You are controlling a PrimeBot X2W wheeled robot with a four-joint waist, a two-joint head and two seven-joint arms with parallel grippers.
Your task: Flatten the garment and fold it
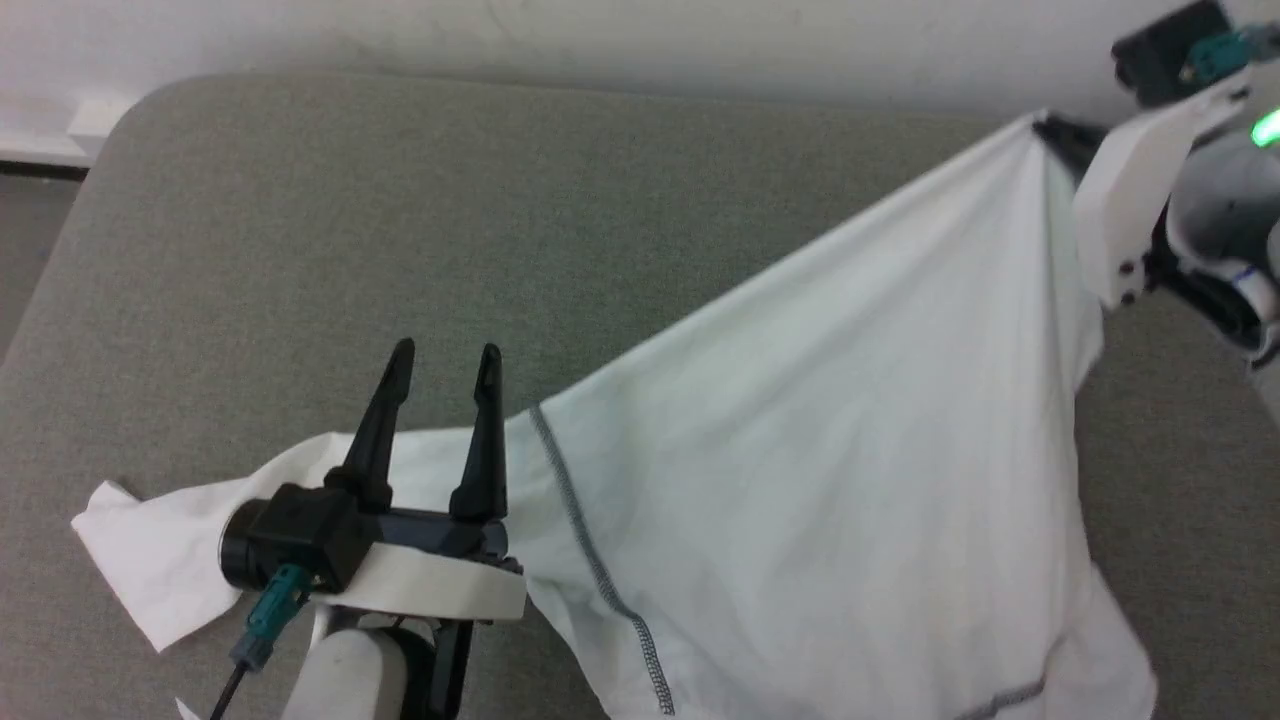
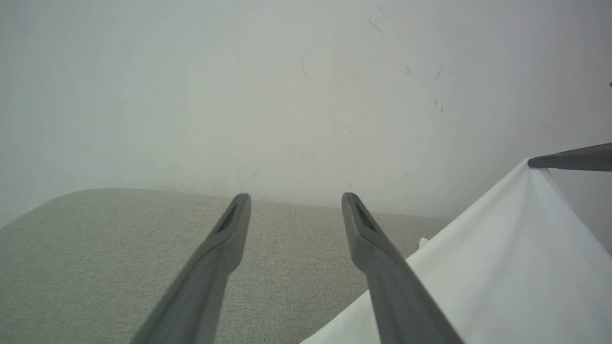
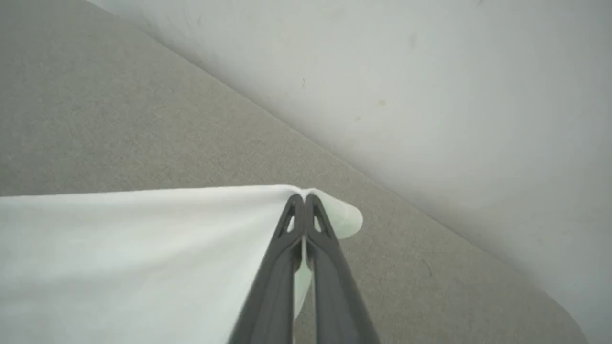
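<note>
**ITEM:** garment [image 1: 800, 450]. White shirt, thin fabric, grey patterned seam stitching [image 1: 600, 560]. Neck label not seen.

**LOC.:** On grey padded surface [image 1: 300, 220], running from lower left to right of head view. One end lies crumpled at left. One edge point is lifted off the surface at upper right, w/ cloth tented taut below it and the rest draping to the bottom edge.

**HANDLING (est.):**
- Light, soft, no stiffness; sags & creases under own weight.
- Prob. drags on the textured cover rather than slides.
- Not fragile, but thin: a hard tug at a single point likely bunches or stretches it.
- Best holds are hems, corners & seam lines, where layers double up.
- Pinch close to the edge at matching points on both sides, so tension spreads it flat.

**R gripper** [image 3: 300, 199]: Fingers pressed together, clamped on the cloth edge; a small flap pokes out past the tips. Arm is raised high at right of head view, near wall [image 1: 600, 30], w/ fingers roughly level and pointing toward the robot's left.

**L gripper** [image 1: 446, 350]: Fingers apart, nothing between them. Held raised at lower left over the crumpled end, pointing away from the body toward the wall. Not touching cloth: well above it.

**STEP (est.):** Flattening, early; no fold made yet. Needs a second hold on the left side, opposite the R gripper's.
</note>
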